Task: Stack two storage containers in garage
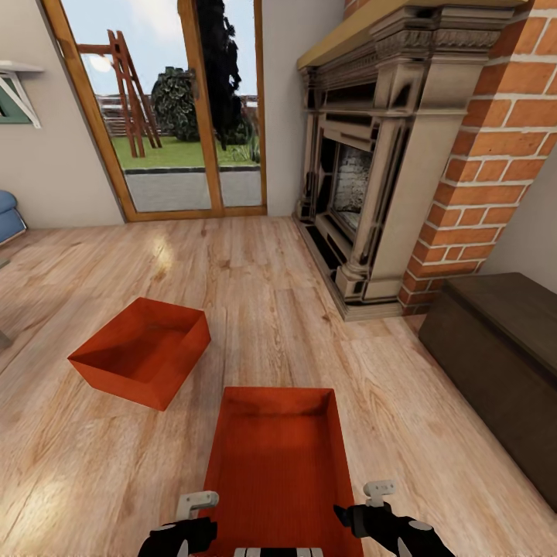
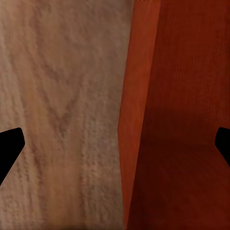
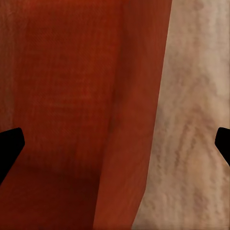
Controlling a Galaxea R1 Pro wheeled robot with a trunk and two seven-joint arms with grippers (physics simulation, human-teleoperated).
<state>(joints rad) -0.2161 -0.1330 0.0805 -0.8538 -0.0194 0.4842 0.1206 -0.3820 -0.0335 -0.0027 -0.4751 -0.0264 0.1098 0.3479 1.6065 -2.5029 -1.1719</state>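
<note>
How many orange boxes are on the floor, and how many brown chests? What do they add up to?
Orange boxes: 2, one near, one farther
Brown chest: 1
Total: 3

2 orange-red storage containers, pale wood-grain plank floor, red brick fireplace, dark brown chest

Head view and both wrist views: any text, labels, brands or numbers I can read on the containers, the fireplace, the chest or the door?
None. The near storage container and the far storage container have plain orange-red walls. The brick fireplace, the dark chest and the glass door carry no lettering or signs either.
</note>
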